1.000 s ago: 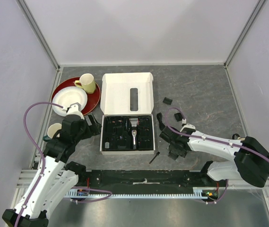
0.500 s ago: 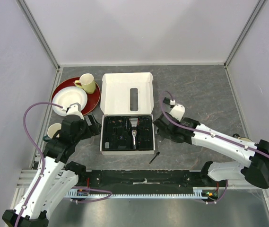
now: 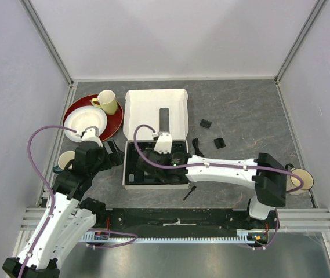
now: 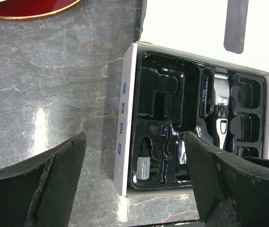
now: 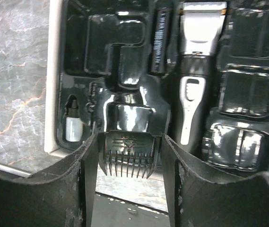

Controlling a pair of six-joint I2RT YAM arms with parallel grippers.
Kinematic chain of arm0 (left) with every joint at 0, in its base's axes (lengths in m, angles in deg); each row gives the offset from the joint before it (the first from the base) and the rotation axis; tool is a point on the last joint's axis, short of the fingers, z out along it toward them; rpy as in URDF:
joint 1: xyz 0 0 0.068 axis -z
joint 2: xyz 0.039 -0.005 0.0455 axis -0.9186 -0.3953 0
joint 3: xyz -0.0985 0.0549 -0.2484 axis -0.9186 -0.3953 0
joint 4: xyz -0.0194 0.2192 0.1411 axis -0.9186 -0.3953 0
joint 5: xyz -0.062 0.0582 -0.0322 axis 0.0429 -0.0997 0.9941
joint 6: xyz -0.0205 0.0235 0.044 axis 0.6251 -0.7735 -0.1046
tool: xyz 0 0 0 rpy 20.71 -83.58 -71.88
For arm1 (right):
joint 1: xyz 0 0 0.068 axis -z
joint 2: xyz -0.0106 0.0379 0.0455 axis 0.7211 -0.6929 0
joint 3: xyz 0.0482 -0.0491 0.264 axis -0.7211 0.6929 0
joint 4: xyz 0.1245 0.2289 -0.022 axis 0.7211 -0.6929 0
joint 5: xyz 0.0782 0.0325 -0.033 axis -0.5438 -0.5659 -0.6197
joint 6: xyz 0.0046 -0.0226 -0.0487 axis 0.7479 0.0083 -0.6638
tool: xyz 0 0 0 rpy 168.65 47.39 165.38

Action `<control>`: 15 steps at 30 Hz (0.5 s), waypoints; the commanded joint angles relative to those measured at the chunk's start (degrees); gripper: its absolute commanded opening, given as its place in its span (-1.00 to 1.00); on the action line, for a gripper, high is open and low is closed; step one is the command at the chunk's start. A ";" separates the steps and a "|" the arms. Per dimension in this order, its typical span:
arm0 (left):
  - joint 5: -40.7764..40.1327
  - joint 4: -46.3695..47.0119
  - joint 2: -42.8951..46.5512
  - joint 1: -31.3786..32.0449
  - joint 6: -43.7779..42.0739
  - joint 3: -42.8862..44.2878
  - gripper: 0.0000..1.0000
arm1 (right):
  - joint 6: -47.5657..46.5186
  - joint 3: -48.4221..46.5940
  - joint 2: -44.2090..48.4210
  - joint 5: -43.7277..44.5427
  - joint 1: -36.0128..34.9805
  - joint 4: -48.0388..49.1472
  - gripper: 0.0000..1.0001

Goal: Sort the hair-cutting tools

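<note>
Right gripper [image 5: 129, 142] swung from beside the box [image 3: 153, 110] to over its black tray [image 5: 101, 45], jaws clamped on a comb attachment [image 5: 128, 158], left gripper [image 4: 134, 189] jaws apart above the tabletop [image 4: 54, 94]

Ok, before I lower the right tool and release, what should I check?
1. Grip on comb attachment by right tool: ok.
2. Empty tray pocket just past the comb: ok.
3. Comb squarely above that pocket: cannot tell.
4. The clipper seated, apart from the comb: ok.
5. The left tool open, outside the box: ok.
6. All parts sorted: not ok, loose combs and brush lie on the table.
</note>
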 commanded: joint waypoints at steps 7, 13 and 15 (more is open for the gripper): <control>-0.69 0.89 0.05 0.18 1.07 1.36 0.80 | -2.16 -8.82 -10.01 5.55 -2.92 3.87 -0.81; -0.69 0.81 0.05 0.18 1.16 1.27 0.80 | -3.83 -9.70 -12.91 9.15 -3.71 3.87 -0.82; -0.61 0.81 -0.04 0.18 1.16 1.27 0.80 | -4.27 -9.62 -13.61 9.76 -3.71 3.87 -0.82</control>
